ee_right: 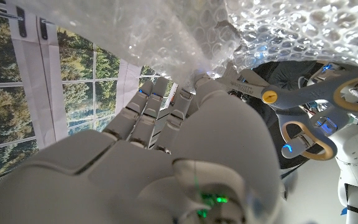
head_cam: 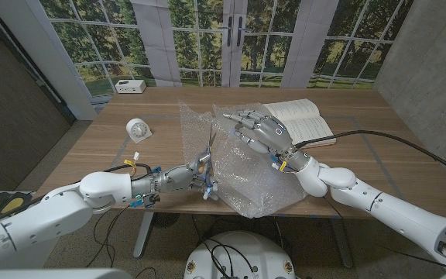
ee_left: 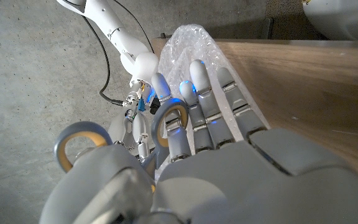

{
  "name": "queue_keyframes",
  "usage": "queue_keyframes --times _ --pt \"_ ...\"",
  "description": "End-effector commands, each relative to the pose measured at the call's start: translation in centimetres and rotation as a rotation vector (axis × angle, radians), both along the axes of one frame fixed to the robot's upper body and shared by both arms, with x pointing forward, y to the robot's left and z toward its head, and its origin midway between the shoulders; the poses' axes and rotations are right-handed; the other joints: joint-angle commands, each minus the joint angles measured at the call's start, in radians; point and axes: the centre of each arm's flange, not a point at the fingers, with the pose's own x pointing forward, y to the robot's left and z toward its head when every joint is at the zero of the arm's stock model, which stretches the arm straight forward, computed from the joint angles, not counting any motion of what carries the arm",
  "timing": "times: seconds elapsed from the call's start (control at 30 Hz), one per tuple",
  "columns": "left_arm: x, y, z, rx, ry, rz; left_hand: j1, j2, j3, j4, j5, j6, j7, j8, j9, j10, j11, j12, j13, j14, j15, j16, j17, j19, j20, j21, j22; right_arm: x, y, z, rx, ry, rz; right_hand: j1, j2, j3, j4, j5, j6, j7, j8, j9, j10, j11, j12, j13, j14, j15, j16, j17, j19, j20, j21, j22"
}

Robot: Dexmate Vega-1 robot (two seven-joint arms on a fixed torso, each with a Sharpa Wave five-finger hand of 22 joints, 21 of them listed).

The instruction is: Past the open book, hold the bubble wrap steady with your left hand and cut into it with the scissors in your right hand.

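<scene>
— What is hard to make out?

— Whether the right hand (head_cam: 259, 130) pinches anything. Its fingers (ee_right: 143, 109) reach out nearly straight, tips against the bubble wrap (head_cam: 248, 187), and the thumb is stretched out below them, but the robot's hold there cannot be told.

— And the left hand (head_cam: 195, 175)?

— Its fingers (ee_left: 194, 93) pass through the loops of the scissors (head_cam: 208, 157) and grip them. The blades point up beside the wrap's edge; how far they are parted is unclear.

— Where does the wrap lie?

— Crumpled on the table (head_cam: 362, 147) between both hands, hanging over the near edge, with the open book (head_cam: 307, 118) just behind the right hand.
</scene>
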Motion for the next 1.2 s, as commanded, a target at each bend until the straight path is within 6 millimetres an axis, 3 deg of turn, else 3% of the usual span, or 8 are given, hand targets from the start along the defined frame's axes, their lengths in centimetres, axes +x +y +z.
queue_keyframes --times 0.03,1.2 --pt "0.3 0.2 0.4 0.022 -0.005 -0.016 -0.009 0.0 -0.004 0.0 -0.003 0.081 0.084 -0.006 0.006 0.003 0.0 -0.002 0.002 0.003 0.003 0.007 0.005 0.004 0.006 -0.002 0.003 -0.3 -0.3 -0.5 -0.028 -0.002 -0.01 0.013 0.001 -0.003 0.002 0.004 -0.002 0.003 0.004 0.001 0.0 -0.004 0.005 0.002 0.011 -0.189 -0.002 0.005 0.012 -0.042 0.006 0.005" --pt "1.7 -2.4 1.6 0.134 0.003 -0.116 -0.008 -0.004 -0.004 -0.003 -0.002 0.084 0.084 -0.014 0.009 0.005 0.001 -0.004 0.004 0.005 0.001 0.007 0.004 0.006 0.008 -0.006 0.003 -0.7 -1.8 -0.4 -0.014 0.001 -0.017 0.021 0.002 -0.005 0.004 0.005 -0.002 -0.001 0.005 0.002 -0.012 -0.003 0.016 0.004 0.016 -0.189 -0.012 0.021 0.004 -0.047 0.005 0.005"
